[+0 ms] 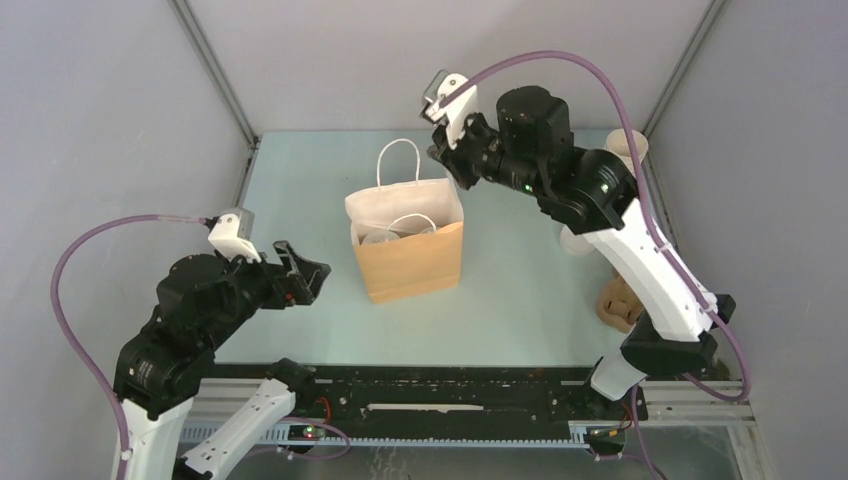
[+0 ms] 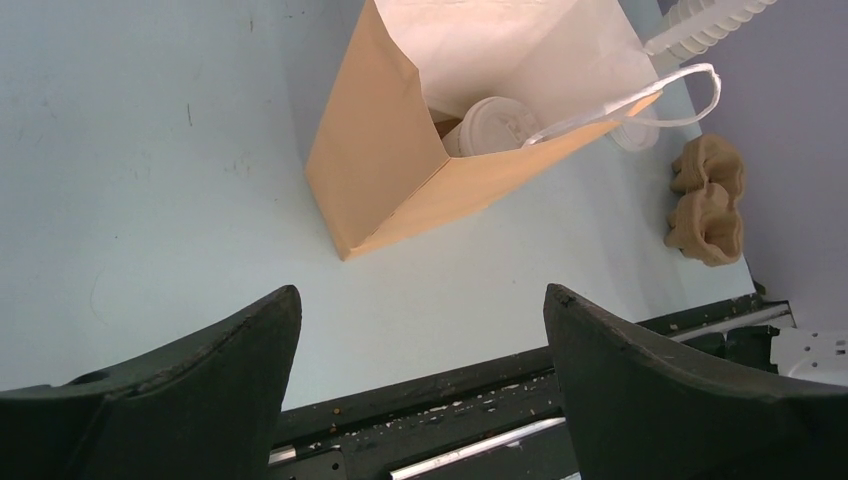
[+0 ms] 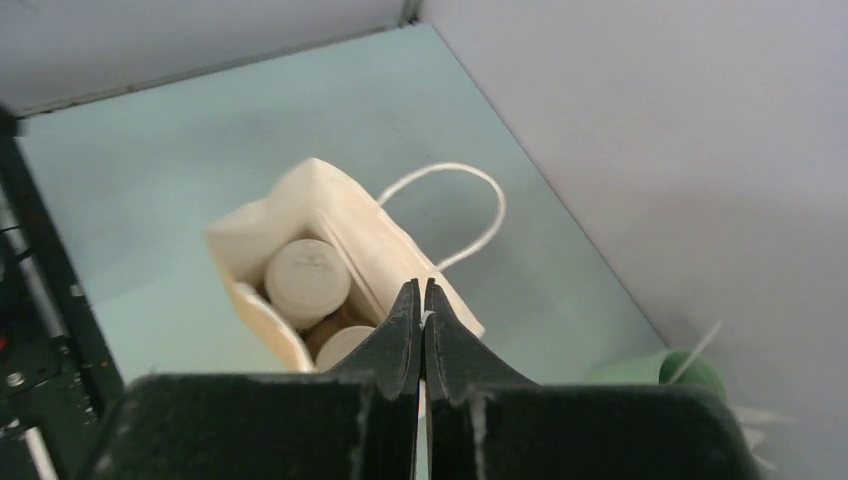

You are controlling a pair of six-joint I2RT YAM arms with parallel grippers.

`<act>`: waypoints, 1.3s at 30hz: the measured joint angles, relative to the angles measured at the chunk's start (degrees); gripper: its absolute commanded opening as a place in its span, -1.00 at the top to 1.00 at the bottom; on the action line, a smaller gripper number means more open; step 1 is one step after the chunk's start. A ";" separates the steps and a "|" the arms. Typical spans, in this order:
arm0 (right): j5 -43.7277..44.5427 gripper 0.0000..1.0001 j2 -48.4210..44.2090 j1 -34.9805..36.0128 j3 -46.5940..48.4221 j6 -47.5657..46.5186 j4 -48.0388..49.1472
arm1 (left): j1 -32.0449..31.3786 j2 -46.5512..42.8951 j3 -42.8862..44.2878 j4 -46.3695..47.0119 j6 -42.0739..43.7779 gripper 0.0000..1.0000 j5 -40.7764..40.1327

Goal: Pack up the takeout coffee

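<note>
The brown paper bag point(image 1: 405, 265) stands open in the middle of the table, one handle upright and one drooping over the mouth. Two takeout coffee cups sit inside it; their white lids point(image 3: 307, 280) point(image 3: 345, 345) show in the right wrist view, and one lid point(image 2: 495, 125) in the left wrist view. My right gripper point(image 1: 447, 172) point(image 3: 421, 285) hovers shut above the bag's back right corner, well above the rim, holding nothing. My left gripper point(image 1: 305, 275) point(image 2: 420, 295) hangs wide open and empty left of the bag, near the front edge.
A tall stack of lidless cups point(image 1: 625, 150) point(image 2: 700, 25) stands at the back right. A brown pulp cup carrier point(image 1: 620, 300) point(image 2: 708, 200) lies at the right. A green cup of sticks point(image 3: 670, 370) is near the back wall. A black rail point(image 1: 430, 385) runs along the near edge.
</note>
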 measured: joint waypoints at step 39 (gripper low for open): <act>12.20 -0.99 18.43 15.80 13.42 -6.82 -16.52 | 0.00 -3.63 -1.79 -1.03 -1.77 -0.90 -0.52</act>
